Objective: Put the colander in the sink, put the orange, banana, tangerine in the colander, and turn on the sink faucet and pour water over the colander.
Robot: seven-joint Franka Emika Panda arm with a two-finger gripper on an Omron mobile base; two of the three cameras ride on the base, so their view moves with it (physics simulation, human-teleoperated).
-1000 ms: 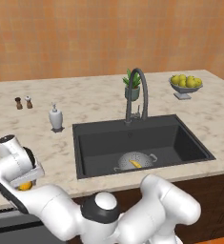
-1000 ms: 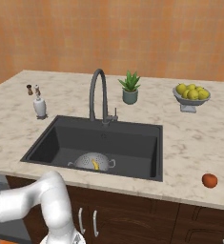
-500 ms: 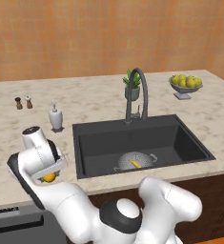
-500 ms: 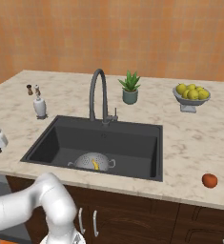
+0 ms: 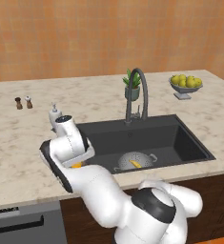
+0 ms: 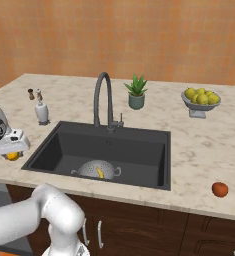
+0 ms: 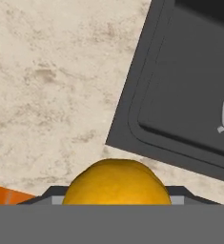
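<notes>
My gripper (image 5: 76, 161) is shut on the orange (image 7: 116, 183), a yellow-orange ball held just over the counter beside the sink's left rim. The orange (image 6: 12, 156) peeks out under the white hand. The dark sink (image 5: 173, 138) holds the grey colander (image 5: 132, 161) near its front, with the banana (image 5: 135, 164) inside it. Seen from the right, the colander (image 6: 96, 168) and banana (image 6: 100, 173) lie left of the basin's middle. The faucet (image 6: 103, 97) arches over the sink's back edge with no water showing. A reddish tangerine (image 6: 219, 189) rests on the counter right of the sink.
A white soap bottle (image 5: 55, 116) stands at the sink's back left corner, just behind my hand. Two small shakers (image 5: 23, 102) stand further left. A potted plant (image 6: 136, 92) is behind the faucet, and a footed fruit bowl (image 6: 201, 100) is at the back right.
My arm has carried the orange to the right and slightly up, from the counter's left end to the sink's left rim. Nothing else has moved.
</notes>
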